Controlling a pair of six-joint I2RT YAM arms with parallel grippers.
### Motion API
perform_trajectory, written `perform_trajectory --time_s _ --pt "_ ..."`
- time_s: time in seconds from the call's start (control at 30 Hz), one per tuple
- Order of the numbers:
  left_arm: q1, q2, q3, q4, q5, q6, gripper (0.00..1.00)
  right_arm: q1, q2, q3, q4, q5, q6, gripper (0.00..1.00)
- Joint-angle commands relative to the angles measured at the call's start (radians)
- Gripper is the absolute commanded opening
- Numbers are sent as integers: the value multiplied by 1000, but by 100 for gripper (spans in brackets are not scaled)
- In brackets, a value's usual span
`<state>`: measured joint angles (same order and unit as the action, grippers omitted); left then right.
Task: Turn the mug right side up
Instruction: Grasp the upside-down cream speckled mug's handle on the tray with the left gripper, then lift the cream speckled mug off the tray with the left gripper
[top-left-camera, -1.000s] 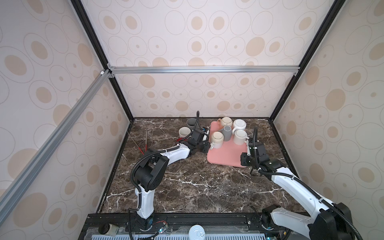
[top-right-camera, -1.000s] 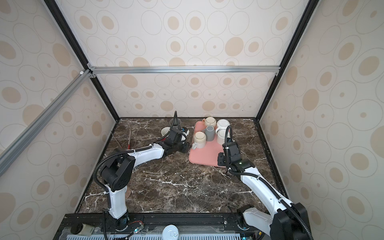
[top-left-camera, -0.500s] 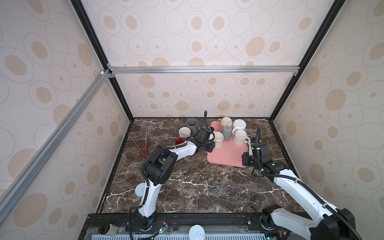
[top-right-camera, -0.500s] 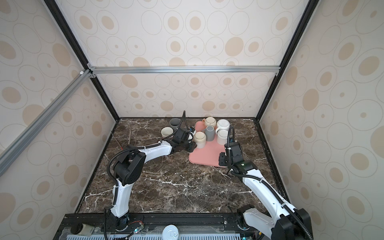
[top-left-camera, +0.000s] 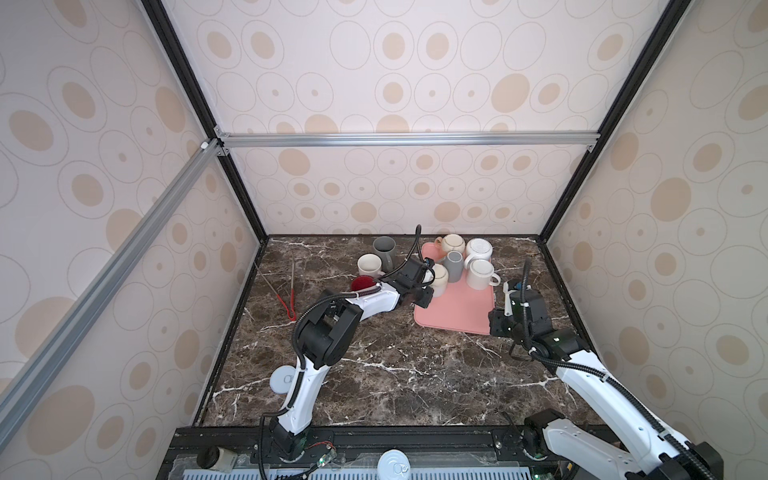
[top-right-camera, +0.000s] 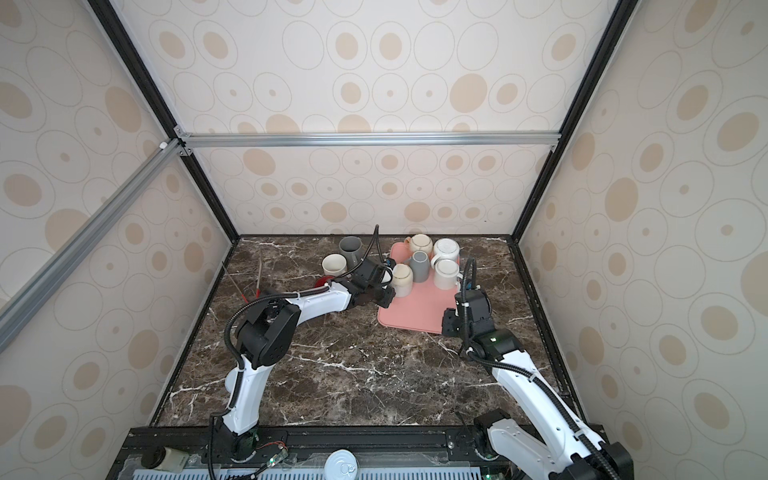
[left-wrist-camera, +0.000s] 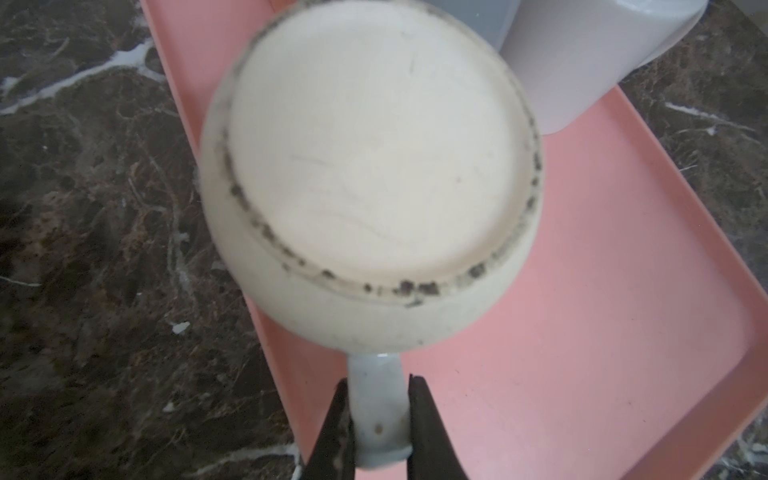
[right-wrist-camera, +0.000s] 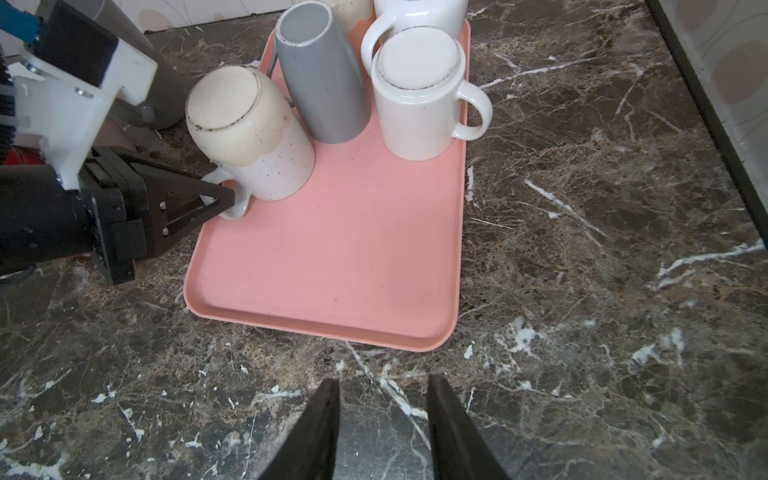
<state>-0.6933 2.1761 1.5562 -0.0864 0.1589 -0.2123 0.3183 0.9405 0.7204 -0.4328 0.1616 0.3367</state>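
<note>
Mug upside down on tray; left jaws clamped on handle, gives lever for flip. Right jaws part-open, empty, parked over tabletop.

**Marble table: what is on it**

Dark marble table. Pink tray is laid flat toward the far right corner. Grey mug and cream mug are stood upright near the far edge, just beside each other. Red round item, partly hidden, is seen just beside the cream mug. Red-handled tongs are laid by the left edge.
</note>
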Motion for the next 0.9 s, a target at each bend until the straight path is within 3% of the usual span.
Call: perform_trajectory --time_s 0.0,0.43,0.57,0.87 --pt "-39 -50 -25 -24 12 6 10 -8 -33 -23 -12 18 22 39" --pt "-98 -211 -232 31 -1 -39 4 -8 -16 -41 25 -46 67 40" --pt "-98 -168 -194 -43 -71 -58 14 -8 -19 -43 19 -57 71 40" --pt "-98 -120 -143 -63 -88 -79 34 -8 -51 -58 7 -46 67 40"
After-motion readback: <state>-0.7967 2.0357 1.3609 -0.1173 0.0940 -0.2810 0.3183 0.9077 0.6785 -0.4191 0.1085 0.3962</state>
